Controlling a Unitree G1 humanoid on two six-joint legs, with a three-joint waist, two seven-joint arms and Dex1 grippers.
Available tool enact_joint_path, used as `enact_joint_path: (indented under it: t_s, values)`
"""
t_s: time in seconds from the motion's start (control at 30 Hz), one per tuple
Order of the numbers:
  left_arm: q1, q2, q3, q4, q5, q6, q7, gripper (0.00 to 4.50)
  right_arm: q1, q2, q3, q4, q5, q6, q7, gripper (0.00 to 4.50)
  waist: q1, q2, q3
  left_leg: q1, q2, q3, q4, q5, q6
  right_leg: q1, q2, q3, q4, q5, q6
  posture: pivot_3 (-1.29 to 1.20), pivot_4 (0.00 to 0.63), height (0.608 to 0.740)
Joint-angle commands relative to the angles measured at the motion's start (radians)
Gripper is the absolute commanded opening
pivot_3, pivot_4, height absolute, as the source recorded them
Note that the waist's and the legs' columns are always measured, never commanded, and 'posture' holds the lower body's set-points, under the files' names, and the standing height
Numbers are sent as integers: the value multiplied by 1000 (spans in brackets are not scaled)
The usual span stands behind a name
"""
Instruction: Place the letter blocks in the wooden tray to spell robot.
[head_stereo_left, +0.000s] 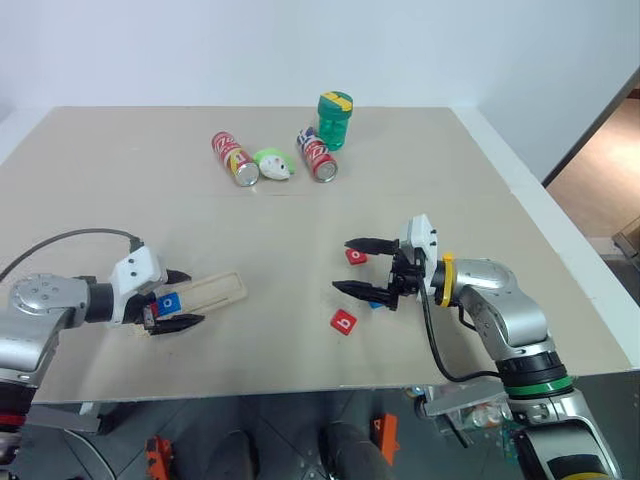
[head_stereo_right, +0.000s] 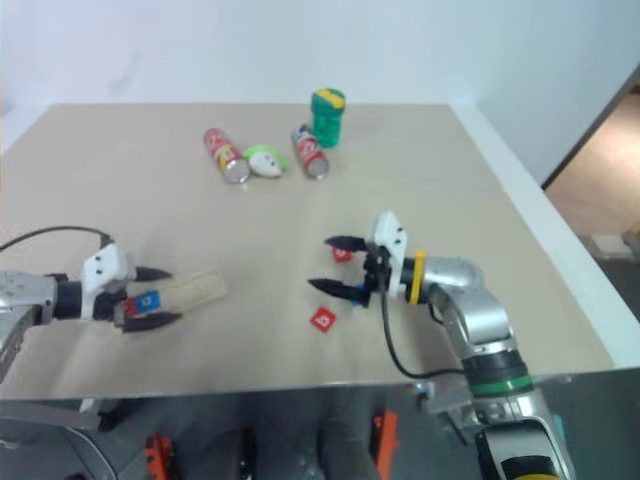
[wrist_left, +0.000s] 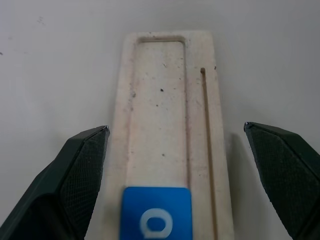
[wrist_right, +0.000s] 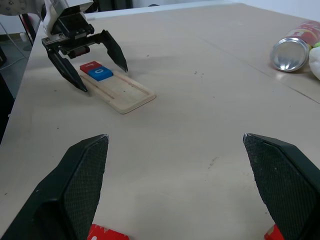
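Pale wooden tray (wrist_left: 165, 125), blue o block (wrist_left: 156, 212), red block (wrist_right: 90, 66), both fingers open

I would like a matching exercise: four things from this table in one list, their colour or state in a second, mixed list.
Things:
1. tile in the tray
2. tile with b
3. jar
4. soda cans

Descriptions:
A. green, upright
B. lying on their sides
C. blue, with o
D. red, on the bare table

Pairs: 1-C, 2-D, 3-A, 4-B
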Motion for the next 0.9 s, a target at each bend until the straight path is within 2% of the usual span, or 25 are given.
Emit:
enact_joint_path:
  t_s: [0.03,0.27,0.53,0.57,0.63,0.77,0.9]
  values:
    - [-14,-5,4,29,25,-13,15,4500,-7,-3,-10,-33,0,-8,-3,4446,0,0,0,0,0,0,1,0,0,0,0,0,0,0,0,0,150,739]
    - [-34,-34,10,111,46,-35,36,4500,-2,-16,-14,-32,-7,-8,-1,4446,2,1,-1,2,0,0,2,0,0,2,-1,-2,1,1,1,0,150,739]
    - [-40,-30,-28,185,80,-91,-14,4500,-20,-16,-15,-18,-18,-11,0,4446,1,2,-1,4,1,0,3,4,4,4,-1,-3,1,6,-2,0,150,739]
    - [-43,-25,-35,194,88,-107,-22,3937,-21,-16,-15,-18,-19,-10,0,4500,1,2,-1,5,1,0,3,4,4,4,0,-3,1,6,-3,0,150,739]
    - [-53,-19,-46,209,96,-123,-36,3316,-23,-17,-16,-17,-19,-9,1,4500,1,2,-1,8,1,0,3,5,5,7,0,-3,1,5,-4,0,150,739]
    - [-98,-18,-59,257,122,-157,-37,3206,-24,-19,-17,-15,-20,-9,1,4500,0,2,-1,10,1,0,3,5,5,10,-1,-3,1,5,-5,0,150,739]
    - [-121,-24,-107,161,140,-166,-67,3206,-24,-24,-22,-7,-20,-15,4,4500,1,2,-1,10,1,0,3,6,6,11,-1,-3,1,5,-5,0,150,739]
